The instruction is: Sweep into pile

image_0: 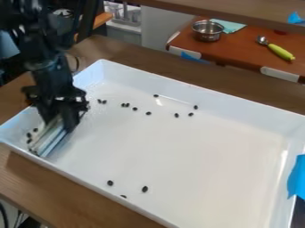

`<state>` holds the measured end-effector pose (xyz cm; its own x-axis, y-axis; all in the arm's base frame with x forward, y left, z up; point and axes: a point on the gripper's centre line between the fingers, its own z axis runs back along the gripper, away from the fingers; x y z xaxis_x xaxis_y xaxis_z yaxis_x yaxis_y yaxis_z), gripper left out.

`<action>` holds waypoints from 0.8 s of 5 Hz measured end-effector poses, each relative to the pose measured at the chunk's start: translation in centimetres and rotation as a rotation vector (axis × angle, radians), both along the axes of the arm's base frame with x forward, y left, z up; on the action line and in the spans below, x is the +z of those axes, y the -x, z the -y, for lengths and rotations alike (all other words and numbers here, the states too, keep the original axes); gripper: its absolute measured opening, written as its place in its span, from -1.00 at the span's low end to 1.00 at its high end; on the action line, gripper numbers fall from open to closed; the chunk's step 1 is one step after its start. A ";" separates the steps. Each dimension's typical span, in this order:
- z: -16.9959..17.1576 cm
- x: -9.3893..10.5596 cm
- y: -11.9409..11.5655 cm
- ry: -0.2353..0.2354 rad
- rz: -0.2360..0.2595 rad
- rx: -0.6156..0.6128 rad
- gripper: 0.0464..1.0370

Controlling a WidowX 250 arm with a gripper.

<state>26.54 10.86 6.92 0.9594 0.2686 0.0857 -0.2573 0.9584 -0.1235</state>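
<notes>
Three dark bits (145, 189) lie by the near wall of the white tray (191, 156); others scatter toward its far side. At its left corner, more sit beside the pale sweeper (49, 138) my pincer (59, 116) grips, closed to its width.

The camera looks down at a slant on my brown wooden table (89, 191), from above and beyond the lower edge of what it shows. It stands turned to the white rectangular high-rimmed tray (208, 91), so the rims run diagonally through its view. It is near enough that the tray takes up most of the view, with the bottom and right edges cutting it off. My arm enters at the upper left, and my black two-finger gripper (61, 121) hangs at the left. Looking past the tray, the camera also takes in, farther off at the upper right, a reddish-brown surface (247, 55).
</notes>
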 end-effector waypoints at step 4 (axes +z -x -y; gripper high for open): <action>18.1 3.0 -3.1 0.096 0.077 -0.050 -0.33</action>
<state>29.64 -7.22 9.90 0.9634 0.2311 0.1354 -0.1959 0.9527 -0.2324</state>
